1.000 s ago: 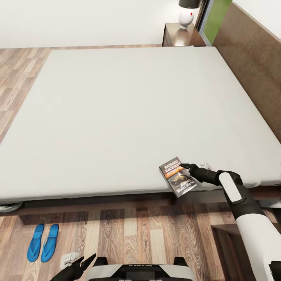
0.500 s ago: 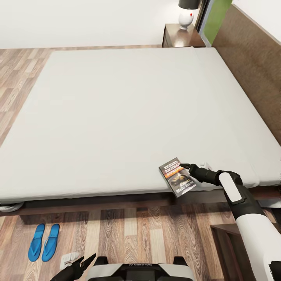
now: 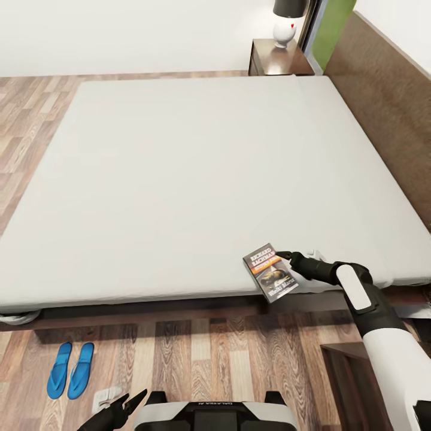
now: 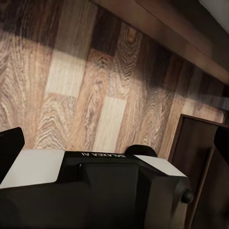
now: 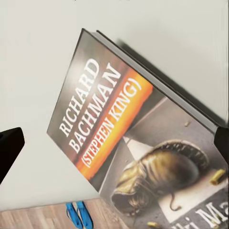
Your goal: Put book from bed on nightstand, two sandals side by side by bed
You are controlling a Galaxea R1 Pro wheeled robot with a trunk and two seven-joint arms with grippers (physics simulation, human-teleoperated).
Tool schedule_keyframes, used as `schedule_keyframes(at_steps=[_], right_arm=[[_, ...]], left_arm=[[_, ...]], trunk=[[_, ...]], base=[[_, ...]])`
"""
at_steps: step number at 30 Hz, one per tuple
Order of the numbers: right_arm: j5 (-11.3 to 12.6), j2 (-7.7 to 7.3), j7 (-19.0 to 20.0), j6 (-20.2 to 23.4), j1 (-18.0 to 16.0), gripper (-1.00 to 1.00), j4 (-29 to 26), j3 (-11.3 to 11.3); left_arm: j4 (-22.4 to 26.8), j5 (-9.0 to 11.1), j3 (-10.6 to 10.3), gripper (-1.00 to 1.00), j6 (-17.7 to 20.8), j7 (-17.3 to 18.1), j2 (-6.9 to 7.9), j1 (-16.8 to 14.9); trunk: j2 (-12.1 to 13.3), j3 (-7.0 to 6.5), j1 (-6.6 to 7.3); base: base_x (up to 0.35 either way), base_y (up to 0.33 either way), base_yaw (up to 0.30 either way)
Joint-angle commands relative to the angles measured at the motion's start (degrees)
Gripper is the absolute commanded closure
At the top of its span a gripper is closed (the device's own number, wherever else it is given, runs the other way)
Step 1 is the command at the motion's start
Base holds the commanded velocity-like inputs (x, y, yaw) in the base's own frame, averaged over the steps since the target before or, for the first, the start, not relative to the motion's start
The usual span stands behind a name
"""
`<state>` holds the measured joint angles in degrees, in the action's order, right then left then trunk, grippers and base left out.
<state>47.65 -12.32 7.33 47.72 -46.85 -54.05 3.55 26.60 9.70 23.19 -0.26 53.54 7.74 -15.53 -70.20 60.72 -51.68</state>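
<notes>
1. Lying at the near edge of the bed point(image 3: 179, 179), the book point(image 3: 270, 272) sits at about five o'clock in the head view, its lower end poking out past the mattress edge over the floor point(image 3: 209, 353).
2. Its long axis runs from eleven o'clock to five o'clock in the head view, cover up, with the author's name at the far end and the picture of a boot at the near end.
3. The right gripper point(image 3: 286, 256) reaches in from four o'clock and meets the book's right-hand edge; the fingers look spread to either side in the right wrist view, one dark fingertip point(image 5: 9, 148) beside the cover, but whether they pinch the book cannot be told.
4. In the right wrist view the book point(image 5: 138, 143) is cut off at the frame edge, so the bottom title is only partly readable.
5. The left gripper point(image 3: 129, 402) hangs low at seven o'clock, fingers apart, holding nothing.
6. The two sandals point(image 3: 70, 370) lie side by side on the floor at seven o'clock, near the bed's corner, toes pointing away from the bed; they also show small in the right wrist view point(image 5: 78, 214).
7. A nightstand point(image 3: 278, 58) stands at one o'clock beside the headboard point(image 3: 383, 102), carrying a lamp point(image 3: 286, 24) whose shade is cut off by the frame.
8. Another dark wooden piece point(image 3: 353, 383) at five o'clock is half hidden by the right arm.
</notes>
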Motion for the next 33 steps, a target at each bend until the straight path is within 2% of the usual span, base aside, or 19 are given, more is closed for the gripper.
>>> schedule_keyframes(at_steps=[1, 30, 33], right_arm=[[-0.5, -0.11, 0.5, 0.3, 0.1, -1.0, 0.0, 0.1], [-0.6, -0.57, 0.5, 0.6, 0.8, -1.0, -0.2, 0.2], [-0.6, -2.11, 0.5, 0.6, 0.9, -1.0, -0.2, 0.2]], left_arm=[[-0.1, 0.1, 0.1, -1.0, 0.0, 0.2, -0.01, 0.0], [-0.1, 0.1, 0.2, -1.0, -0.1, 0.2, -0.01, 0.0], [-0.1, 0.1, 0.2, -1.0, -0.1, 0.2, 0.04, 0.0]], trunk=[[0.4, -0.16, 0.22], [12.0, -5.37, 6.59], [13.2, -5.91, 7.25]], base=[[0.0, 0.0, 0.0], [0.0, 0.0, 0.0], [0.0, 0.0, 0.0]])
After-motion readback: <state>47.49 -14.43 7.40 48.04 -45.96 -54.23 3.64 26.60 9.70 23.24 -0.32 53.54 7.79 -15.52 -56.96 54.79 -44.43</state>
